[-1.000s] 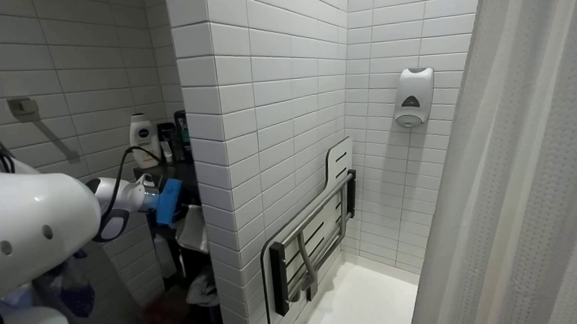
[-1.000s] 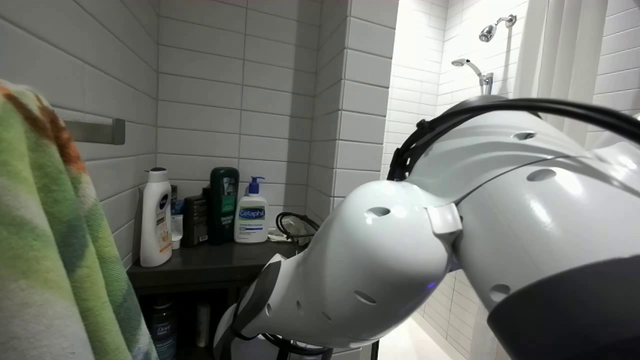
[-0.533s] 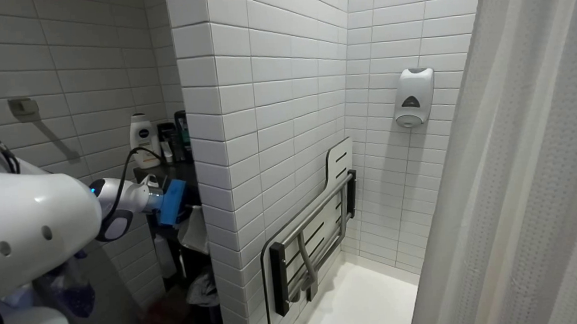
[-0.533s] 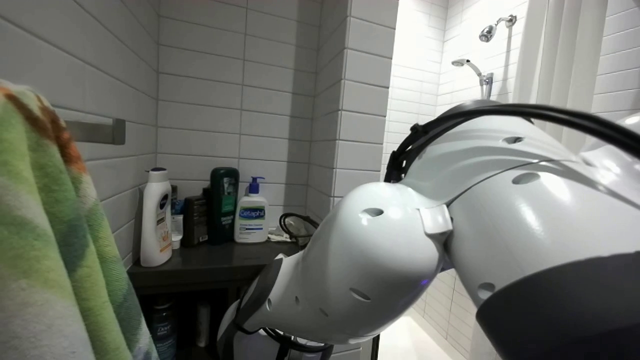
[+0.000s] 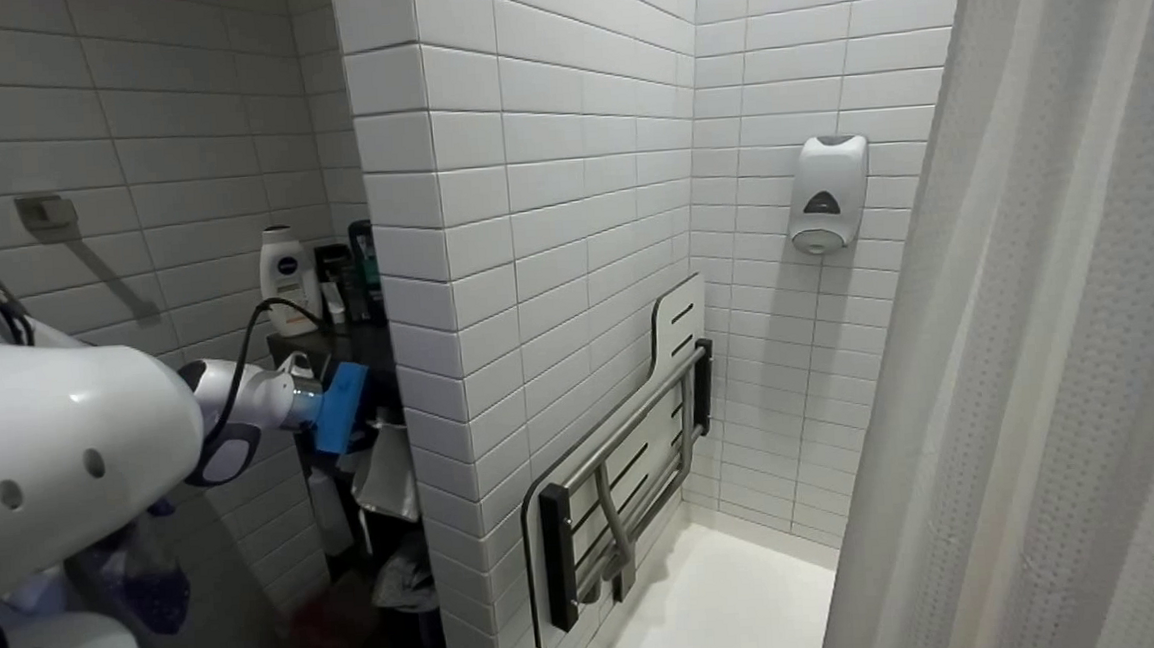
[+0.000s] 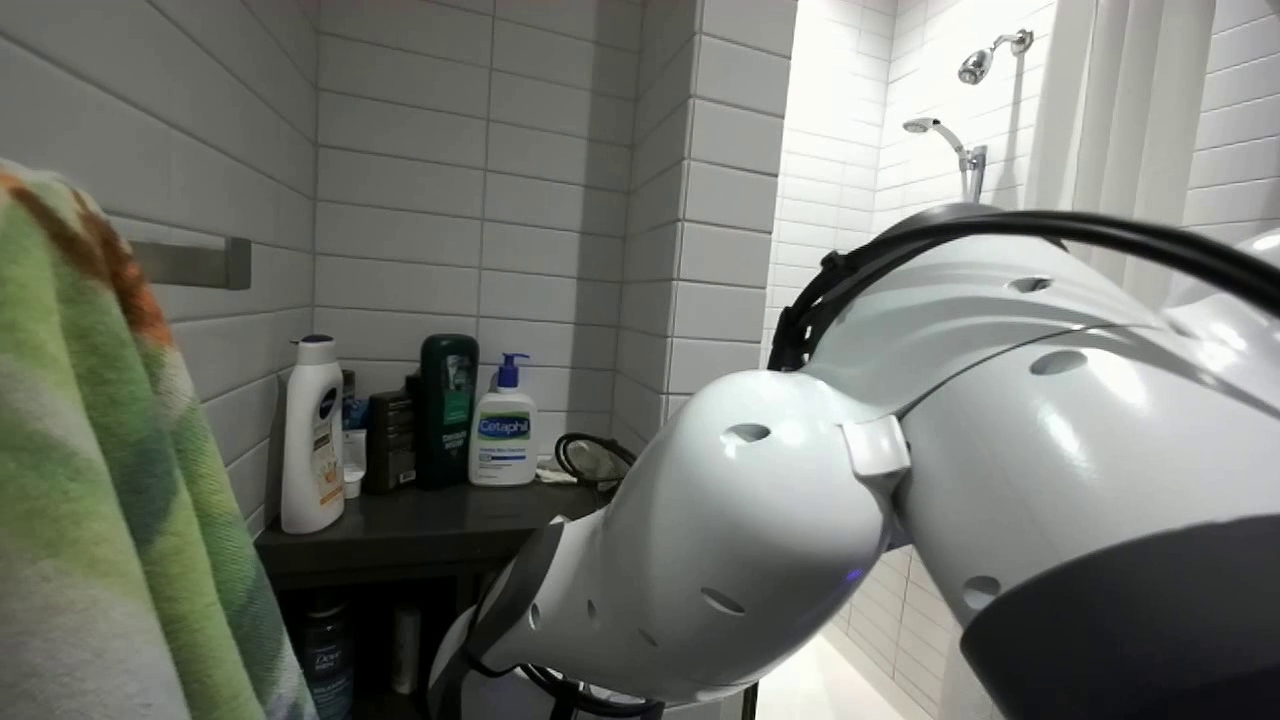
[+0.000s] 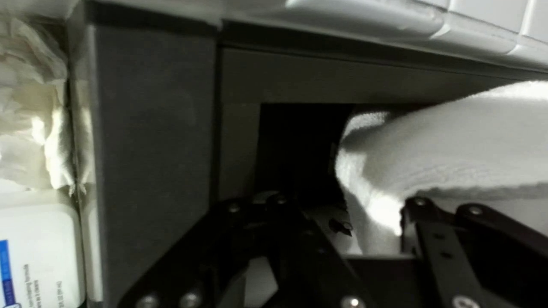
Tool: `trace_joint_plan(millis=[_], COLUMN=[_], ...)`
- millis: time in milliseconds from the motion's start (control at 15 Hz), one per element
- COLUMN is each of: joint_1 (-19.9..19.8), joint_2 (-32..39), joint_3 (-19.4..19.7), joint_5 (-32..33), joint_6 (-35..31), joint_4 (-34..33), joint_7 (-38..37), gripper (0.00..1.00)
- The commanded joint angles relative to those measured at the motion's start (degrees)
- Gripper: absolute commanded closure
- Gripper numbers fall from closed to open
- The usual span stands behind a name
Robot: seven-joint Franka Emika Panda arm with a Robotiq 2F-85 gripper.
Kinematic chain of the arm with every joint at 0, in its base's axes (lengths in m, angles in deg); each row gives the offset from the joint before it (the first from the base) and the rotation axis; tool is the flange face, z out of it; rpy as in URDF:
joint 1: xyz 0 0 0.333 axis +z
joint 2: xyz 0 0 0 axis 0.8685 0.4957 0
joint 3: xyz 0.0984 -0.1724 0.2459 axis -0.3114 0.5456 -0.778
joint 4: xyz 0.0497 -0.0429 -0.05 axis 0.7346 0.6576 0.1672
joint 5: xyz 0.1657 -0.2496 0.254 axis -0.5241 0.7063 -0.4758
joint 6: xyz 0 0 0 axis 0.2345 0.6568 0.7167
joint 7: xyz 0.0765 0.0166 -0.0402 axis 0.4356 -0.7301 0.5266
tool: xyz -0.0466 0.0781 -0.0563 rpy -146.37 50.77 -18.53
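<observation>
In the wrist view my gripper stands open, with a gap between its dark fingers. A white cloth with a soft, folded edge lies at the right, just beyond the right finger. Part of it shows through the gap, and whether a finger touches it I cannot tell. An exterior view shows the white cloth hanging just below and beyond the blue block on my wrist. The fingers are mostly hidden there. A dark shelf runs close along the left finger, with a black opening behind it.
On the dark shelf top stand a Cetaphil pump bottle, a green bottle and a white bottle. A tiled wall corner is close beside the gripper. A colourful towel hangs nearby.
The wrist moved slightly toward the shelf, then drew back and sank a little. The white cloth's lower edge hangs lower in an exterior view than half a second ago.
</observation>
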Motion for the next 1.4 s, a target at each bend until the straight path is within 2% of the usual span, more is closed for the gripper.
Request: trace_joint_plan(millis=[0, 67, 200, 267, 400, 600, 667, 733, 800, 867, 933, 1000, 1067, 1133, 1200, 1333], joint_1=[-2.4, -0.7, -2.5, -0.9, -2.2, 1.0, -2.6, 1.1, 1.0, -2.3, 0.3, 1.1, -1.7, -1.2, 0.3, 0.3], joint_2=[1.0, -0.4, 1.1, -0.3, 0.8, -1.4, 1.8, -1.4, -1.1, 1.8, -0.4, -0.9, 1.8, 1.2, 0.0, 0.0], joint_3=[-0.6, 1.3, -0.8, 0.9, -0.7, 3.1, -1.1, 3.2, 3.2, -0.7, 2.3, 3.4, 0.2, 0.8, -0.8, -0.8], joint_5=[-0.7, -1.8, -0.6, -1.6, -0.6, -2.6, -0.5, -3.0, -3.1, -1.0, -2.6, -3.2, -1.3, -1.6, -1.9, -1.9], joint_6=[-3.4, -1.4, -3.5, -1.7, -3.3, -0.2, -4.6, -0.1, -0.2, -4.1, -1.1, -0.2, -2.9, -2.7, -0.1, -0.1], joint_4=[-2.6, -2.2, -2.7, -2.4, -2.9, -2.2, -3.4, -2.4, -2.5, -3.6, -3.1, -2.9, -3.8, -3.8, -1.3, -1.4], joint_7=[3.3, 2.7, 3.1, 2.6, 2.9, 2.2, 3.2, 2.1, 2.1, 3.0, 2.0, 1.5, 2.2, 1.9, -0.1, -0.2], gripper=[0.23, 0.18, 0.08, 0.02, 0.01, 0.0, 0.0, 0.0, 0.0, 0.0, 0.0, 0.0, 0.0, 0.0, 0.0, 0.0])
